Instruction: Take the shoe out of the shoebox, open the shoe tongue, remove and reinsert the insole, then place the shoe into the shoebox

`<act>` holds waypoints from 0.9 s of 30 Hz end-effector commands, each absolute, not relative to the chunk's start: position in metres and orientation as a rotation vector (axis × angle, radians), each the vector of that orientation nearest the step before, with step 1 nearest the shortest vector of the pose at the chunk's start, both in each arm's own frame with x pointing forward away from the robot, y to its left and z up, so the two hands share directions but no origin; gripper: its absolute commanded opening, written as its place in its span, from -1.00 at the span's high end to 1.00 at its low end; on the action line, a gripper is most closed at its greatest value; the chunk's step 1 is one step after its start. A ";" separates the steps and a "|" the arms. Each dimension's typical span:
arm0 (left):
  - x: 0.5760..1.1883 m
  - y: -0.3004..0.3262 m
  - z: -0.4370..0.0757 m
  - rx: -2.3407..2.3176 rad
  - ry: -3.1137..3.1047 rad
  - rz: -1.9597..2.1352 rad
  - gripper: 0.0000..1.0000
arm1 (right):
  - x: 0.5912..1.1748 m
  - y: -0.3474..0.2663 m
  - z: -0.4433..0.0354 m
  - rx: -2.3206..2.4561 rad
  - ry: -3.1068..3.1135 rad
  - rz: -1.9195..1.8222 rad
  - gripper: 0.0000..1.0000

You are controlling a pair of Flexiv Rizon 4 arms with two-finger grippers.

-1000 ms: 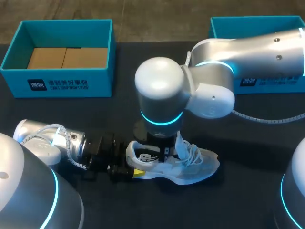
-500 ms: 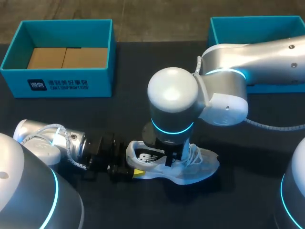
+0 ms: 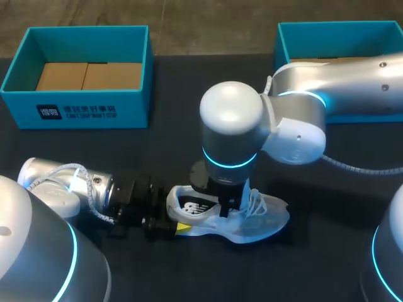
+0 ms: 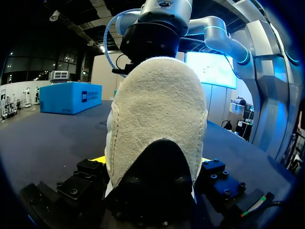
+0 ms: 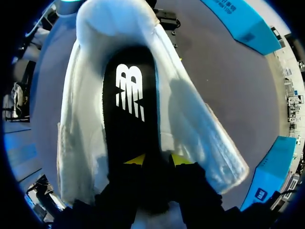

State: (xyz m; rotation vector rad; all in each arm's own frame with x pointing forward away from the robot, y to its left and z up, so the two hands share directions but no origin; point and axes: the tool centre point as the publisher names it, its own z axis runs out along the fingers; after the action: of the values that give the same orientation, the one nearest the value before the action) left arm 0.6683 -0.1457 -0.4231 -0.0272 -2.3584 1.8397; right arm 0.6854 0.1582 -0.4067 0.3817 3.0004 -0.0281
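Plainly, everything turns on how the shoe [image 3: 252, 220] is laid out between the two pincers. It rests on its sole on the dark table [image 3: 315, 189], out of both boxes. Its heel is turned toward the left pincer [image 3: 171, 221] and its toe points straight away from that pincer, so the long axis runs along the left pincer's own reach. The left pincer is clenched on the heel from both sides; in its wrist view the pale heel [image 4: 157, 119] fills the space directly ahead of it.

The right pincer [image 3: 230, 204] is set down from above into the mouth of the shoe, just on the heel side of the laces [image 3: 255, 202]. Seen from its wrist, the black insole [image 5: 128, 109] stretches ahead of the pincer [image 5: 158, 160] toward the heel. Whether the right pincer is clenched on the insole or merely lowered onto it cannot be told.

The right pincer is judged the nearer to the insole, being directly over its middle part. The left pincer is kept at the far heel end as an anchor. Any withdrawal would be expected to go upward and back along the shoe's length, against that hold. The blue box [image 3: 75, 104] with the cardboard floor lies well apart, beyond the left pincer, and the other blue box [image 3: 302, 38] stands behind the right arm.
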 end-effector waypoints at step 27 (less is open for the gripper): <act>0.667 -0.146 -0.427 -0.027 -2.360 1.838 1.00 | 0.626 0.146 -0.411 0.543 3.072 0.052 1.00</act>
State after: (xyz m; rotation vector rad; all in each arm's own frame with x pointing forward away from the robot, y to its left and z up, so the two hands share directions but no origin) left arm 0.6670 -0.1456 -0.4233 -0.0318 -2.3580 1.8390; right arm 0.6534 0.1566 -0.4103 0.5331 3.1206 -0.0828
